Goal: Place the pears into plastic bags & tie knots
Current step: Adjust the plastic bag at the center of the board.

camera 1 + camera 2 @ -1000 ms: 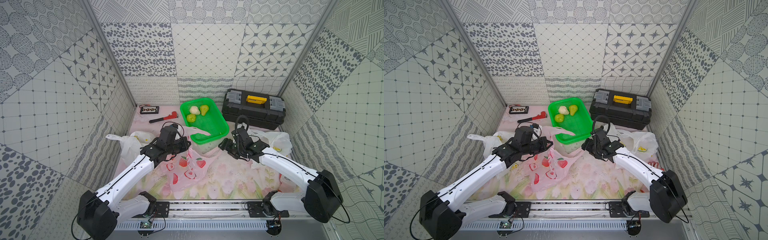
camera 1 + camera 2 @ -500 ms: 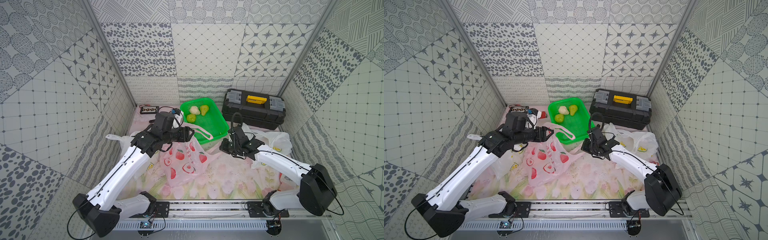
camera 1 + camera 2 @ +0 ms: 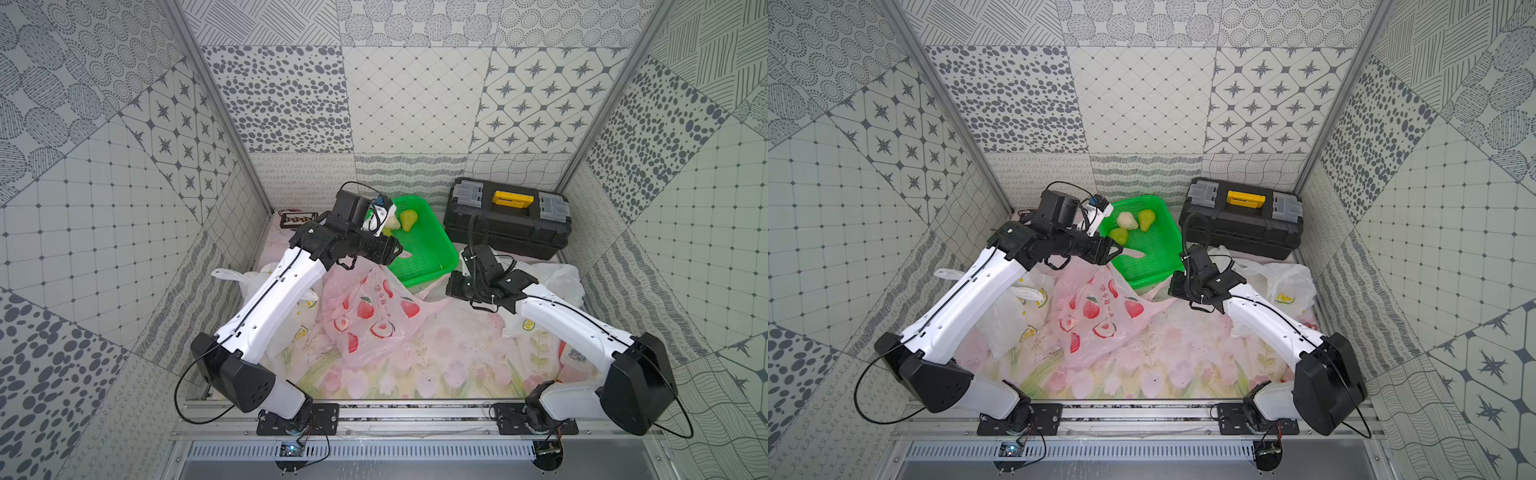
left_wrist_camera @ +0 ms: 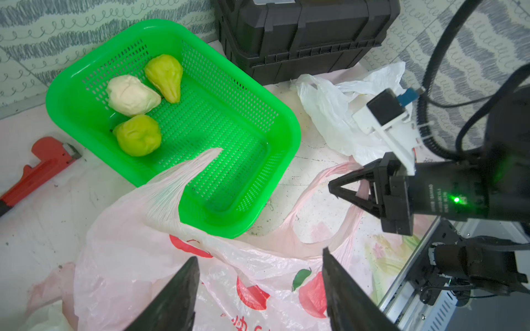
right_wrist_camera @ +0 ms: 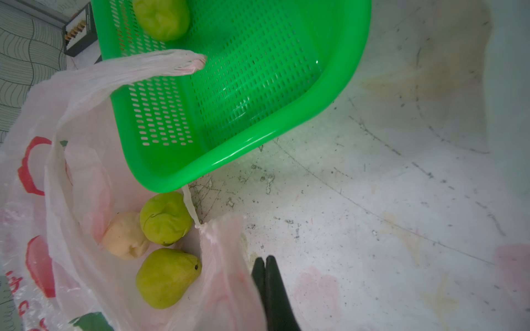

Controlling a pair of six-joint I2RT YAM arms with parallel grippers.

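A pink plastic bag (image 3: 365,316) with red prints lies open on the mat in front of the green basket (image 3: 424,257). One handle (image 4: 183,172) droops into the basket. Inside the bag lie three pears (image 5: 165,216), two green and one cream. Three more pears (image 4: 130,94) sit in the basket's far corner. My left gripper (image 4: 259,253) hovers open high by the basket's left edge, holding nothing. My right gripper (image 5: 265,258) is shut at the bag's other handle (image 4: 298,212), with the thin film standing up against its fingers.
A black toolbox (image 3: 507,220) stands behind the right arm. White lemon-print bags lie at the left (image 3: 249,282) and right (image 3: 552,278) of the mat. A red wrench (image 4: 37,166) and a small black item (image 3: 297,218) lie at the back left.
My left gripper opened, let go of the pink bag's handle and drew back toward the basket. My right gripper shut at the other handle. The bag shifted toward the basket and settled.
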